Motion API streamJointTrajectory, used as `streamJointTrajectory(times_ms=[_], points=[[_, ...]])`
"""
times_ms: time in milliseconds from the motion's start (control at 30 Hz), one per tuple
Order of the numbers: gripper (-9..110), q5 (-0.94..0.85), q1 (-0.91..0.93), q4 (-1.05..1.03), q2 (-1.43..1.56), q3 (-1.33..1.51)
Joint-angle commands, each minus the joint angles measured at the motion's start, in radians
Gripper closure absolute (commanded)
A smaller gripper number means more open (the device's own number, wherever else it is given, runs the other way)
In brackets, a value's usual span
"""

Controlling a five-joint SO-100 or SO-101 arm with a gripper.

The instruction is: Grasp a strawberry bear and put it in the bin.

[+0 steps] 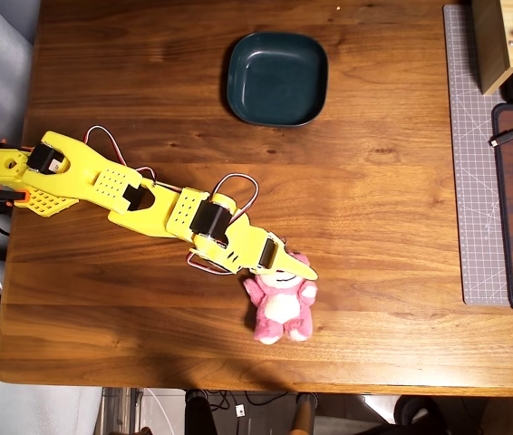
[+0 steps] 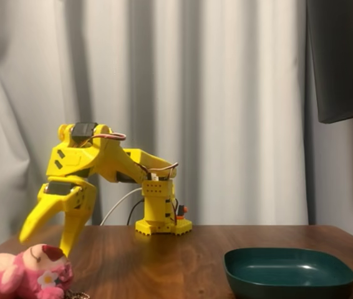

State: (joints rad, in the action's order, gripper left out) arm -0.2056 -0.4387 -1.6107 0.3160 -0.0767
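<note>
approach step: claw (image 2: 45,240) spread apart, empty, poised over strawberry bear (image 1: 281,305) lying at desk's (image 1: 374,227) 6 o'clock edge. bin (image 1: 277,79) at 12 o'clock, empty. next: descend, clench around the bear.

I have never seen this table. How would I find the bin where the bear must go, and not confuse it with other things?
In the overhead view, start from the wooden table and look to its far edge, away from the yellow arm and the pink strawberry bear. The bin lies there alone. It is a dark teal, shallow, square dish with rounded corners, and it is empty, unlike the pale wooden box at the right corner.
</note>
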Motion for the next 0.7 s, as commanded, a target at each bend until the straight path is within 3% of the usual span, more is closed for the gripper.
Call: streamJointTrajectory(times_ms=[0,667], points=[[58,-0.003,-0.044,0.020,0.057,-0.064],[58,0.002,-0.020,-0.083,0.040,-0.060]])
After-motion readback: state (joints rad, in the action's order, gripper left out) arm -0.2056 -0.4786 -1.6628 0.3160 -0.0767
